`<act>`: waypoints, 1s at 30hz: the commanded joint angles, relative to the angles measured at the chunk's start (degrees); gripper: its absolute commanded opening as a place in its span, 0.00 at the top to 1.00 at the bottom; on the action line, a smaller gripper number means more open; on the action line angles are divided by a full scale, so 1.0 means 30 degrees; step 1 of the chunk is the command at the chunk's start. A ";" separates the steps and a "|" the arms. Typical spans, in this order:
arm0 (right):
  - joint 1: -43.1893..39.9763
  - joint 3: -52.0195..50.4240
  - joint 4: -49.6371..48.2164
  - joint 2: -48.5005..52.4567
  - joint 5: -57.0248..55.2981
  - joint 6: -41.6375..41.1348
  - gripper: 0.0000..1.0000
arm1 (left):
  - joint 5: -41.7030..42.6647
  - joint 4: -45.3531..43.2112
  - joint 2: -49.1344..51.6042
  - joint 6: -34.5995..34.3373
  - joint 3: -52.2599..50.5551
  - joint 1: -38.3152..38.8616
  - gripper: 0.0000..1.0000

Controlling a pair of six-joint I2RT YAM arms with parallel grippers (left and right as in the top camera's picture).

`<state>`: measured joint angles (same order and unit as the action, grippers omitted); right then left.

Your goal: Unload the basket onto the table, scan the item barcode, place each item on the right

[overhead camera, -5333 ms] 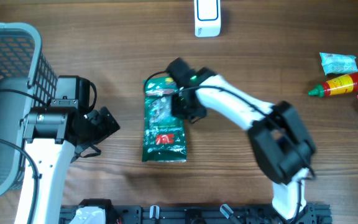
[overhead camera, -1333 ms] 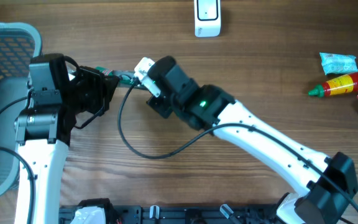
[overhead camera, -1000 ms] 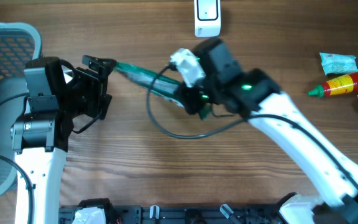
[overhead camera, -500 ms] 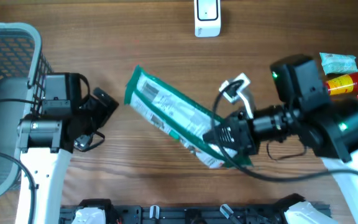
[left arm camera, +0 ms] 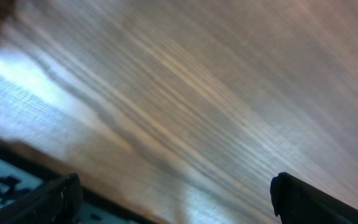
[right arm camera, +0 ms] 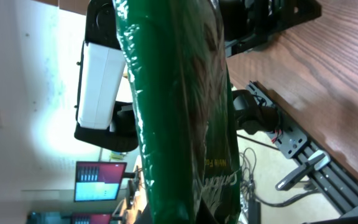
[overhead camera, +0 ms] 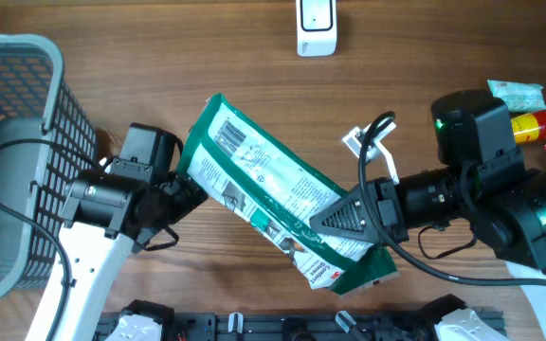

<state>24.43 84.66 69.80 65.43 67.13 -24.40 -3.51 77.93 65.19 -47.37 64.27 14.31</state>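
The green packet (overhead camera: pixel 263 194) is up off the worktop (overhead camera: pixel 254 76), slanting from near right to far left, its printed white back turned upward. At its near end my right gripper (overhead camera: pixel 341 220) is clamped tight on the lower edge and carries the whole weight; my wrist view shows the glossy green front hanging from that grip. To the left, my left gripper (overhead camera: pixel 180 194) stands fully spread with nothing in it, just beside the packet's left edge; whether it touches I cannot tell. Farther out, the barcode (overhead camera: pixel 232 140) sits near the packet's far-left corner. Farthest, at the worktop's far edge, stands the white scanner (overhead camera: pixel 316 26), well apart from the packet. I judge this the handover step: next I need to take hold of the packet with my left gripper, then open the right one.
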 commanded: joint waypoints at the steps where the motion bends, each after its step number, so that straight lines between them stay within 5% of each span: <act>1: -0.0044 0.0029 -0.0095 -0.0189 0.0648 -0.0335 0.96 | -0.0430 0.0350 0.0131 0.0233 -0.0124 0.0124 0.00; 11: -0.0044 0.0029 0.0197 -0.0175 0.0656 -0.0896 0.96 | -0.0430 0.0328 0.0131 0.0226 -0.0124 0.0124 0.00; 19: -0.1042 0.0022 0.0153 -0.0131 -0.2812 -0.7023 0.96 | -0.0430 0.0328 0.0131 0.0226 -0.0124 0.0124 0.00; 24: -0.1399 0.0022 0.0073 0.0051 -0.2871 -0.6404 0.96 | -0.0430 0.0328 0.0131 0.0233 -0.0124 0.0124 0.00; 30: -0.1399 0.0022 -0.1209 0.0087 -0.5756 -0.1530 0.96 | -0.0430 0.0328 0.0131 0.0226 -0.0124 0.0124 0.00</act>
<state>20.51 84.66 67.29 65.56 57.04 -37.58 -3.62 78.87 65.19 -47.37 64.23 14.31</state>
